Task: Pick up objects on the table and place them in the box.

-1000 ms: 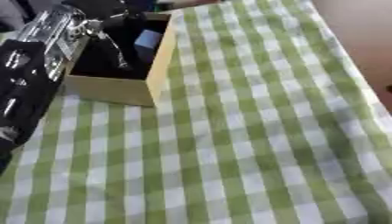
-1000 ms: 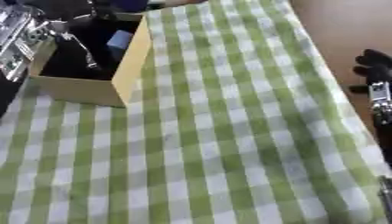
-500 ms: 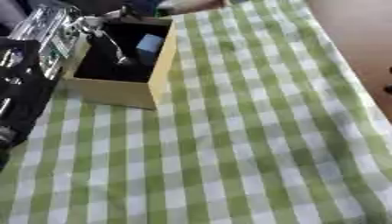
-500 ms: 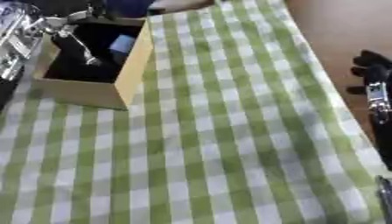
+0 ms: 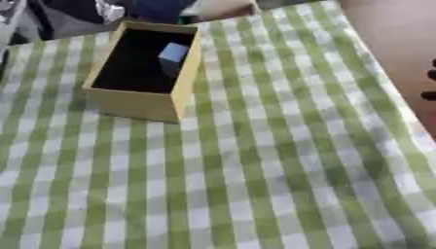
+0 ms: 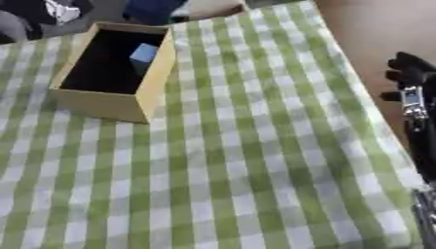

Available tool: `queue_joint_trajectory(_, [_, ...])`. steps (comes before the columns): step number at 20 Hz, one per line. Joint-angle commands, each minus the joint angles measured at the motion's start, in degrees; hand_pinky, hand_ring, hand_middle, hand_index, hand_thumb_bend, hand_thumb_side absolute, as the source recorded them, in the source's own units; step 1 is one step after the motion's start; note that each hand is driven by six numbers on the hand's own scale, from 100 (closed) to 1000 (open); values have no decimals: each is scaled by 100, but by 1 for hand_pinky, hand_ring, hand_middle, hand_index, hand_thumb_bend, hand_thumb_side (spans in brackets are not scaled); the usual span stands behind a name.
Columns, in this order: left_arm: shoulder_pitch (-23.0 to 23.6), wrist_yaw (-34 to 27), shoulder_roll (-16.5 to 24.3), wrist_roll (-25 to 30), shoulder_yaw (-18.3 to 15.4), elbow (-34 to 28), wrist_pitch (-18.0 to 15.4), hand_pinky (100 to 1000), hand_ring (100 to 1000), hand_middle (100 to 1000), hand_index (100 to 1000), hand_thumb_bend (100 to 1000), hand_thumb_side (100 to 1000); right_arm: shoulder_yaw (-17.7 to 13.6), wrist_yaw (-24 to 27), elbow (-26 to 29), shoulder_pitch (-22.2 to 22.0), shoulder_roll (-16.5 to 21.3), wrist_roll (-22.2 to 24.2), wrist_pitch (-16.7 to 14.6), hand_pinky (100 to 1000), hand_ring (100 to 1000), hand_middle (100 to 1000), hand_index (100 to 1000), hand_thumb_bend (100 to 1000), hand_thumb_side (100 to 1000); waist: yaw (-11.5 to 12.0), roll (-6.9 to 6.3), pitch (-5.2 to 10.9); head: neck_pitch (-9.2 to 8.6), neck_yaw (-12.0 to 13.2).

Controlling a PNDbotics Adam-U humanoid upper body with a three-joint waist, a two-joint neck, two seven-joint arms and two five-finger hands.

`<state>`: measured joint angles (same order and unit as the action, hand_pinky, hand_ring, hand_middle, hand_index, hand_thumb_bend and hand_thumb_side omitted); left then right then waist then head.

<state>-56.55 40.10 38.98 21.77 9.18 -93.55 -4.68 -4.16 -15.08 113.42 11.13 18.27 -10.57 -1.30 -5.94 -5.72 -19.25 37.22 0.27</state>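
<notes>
A tan cardboard box [image 5: 136,104] with a dark inside stands on the green checked cloth at the upper left. A light blue block [image 5: 173,51] lies in it against the right wall. Only a black and silver part of my left hand [image 5: 104,9] shows at the top edge, behind the box and clear of it. My right hand [image 6: 407,73] hangs off the table's right edge, fingers relaxed and holding nothing. I see no loose object on the cloth.
The table [image 5: 281,160] slopes askew, with its right edge running down the right side over brown floor [image 5: 391,29]. Dark and blue shapes [image 6: 153,7] lie beyond the far edge.
My left arm, which reached over the box from the left, has drawn back to the top edge. The camera has shifted, so the box sits further right in the picture.
</notes>
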Motion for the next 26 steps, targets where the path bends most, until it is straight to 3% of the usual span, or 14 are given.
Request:
queue_joint_trajectory(1, [386, -661, 455, -478, -401, -1163, 418, 700, 696, 711, 792, 406, 307, -83, -36, 117, 71, 144, -80, -18, 678, 821, 796, 894, 100, 1000, 40, 65, 135, 43, -28])
queue_joint_trajectory(4, [1055, -1228, 536, -1331, -687, -1941, 836, 697, 694, 712, 792, 368, 351, -134, -54, 117, 106, 153, -158, -44, 679, 821, 795, 893, 100, 1000, 91, 100, 128, 44, -28])
queue_joint_trajectory(6, [1423, -1522, 520, -1951, -801, -2065, 795, 698, 704, 724, 800, 316, 354, -155, -64, 117, 127, 154, -200, -59, 680, 821, 795, 893, 100, 1000, 114, 124, 119, 32, -28])
queue_joint_trajectory(11, [2463, -1819, 329, -2989, -1062, -2103, 303, 695, 712, 734, 803, 286, 438, -221, -93, 117, 176, 154, -302, -102, 681, 820, 794, 892, 100, 1000, 166, 200, 83, 4, -60])
queue_joint_trajectory(14, [2992, -2055, 88, -3536, -1255, -2104, -64, 698, 716, 735, 799, 325, 464, -254, -69, 117, 211, 152, -386, -156, 680, 819, 794, 891, 100, 1000, 210, 249, 69, -13, -99])
queue_joint_trajectory(19, [3540, -2434, -247, -4298, -1430, -2104, -648, 701, 719, 733, 794, 382, 519, -304, 47, 117, 261, 155, -575, -301, 678, 812, 789, 888, 100, 1000, 269, 312, 74, -8, -133])
queue_joint_trajectory(26, [3978, -2665, -788, -4798, -1525, -2104, -1042, 694, 711, 723, 785, 398, 551, -342, 185, 117, 308, 196, -757, -499, 680, 811, 787, 886, 100, 1000, 320, 368, 75, -37, -66])
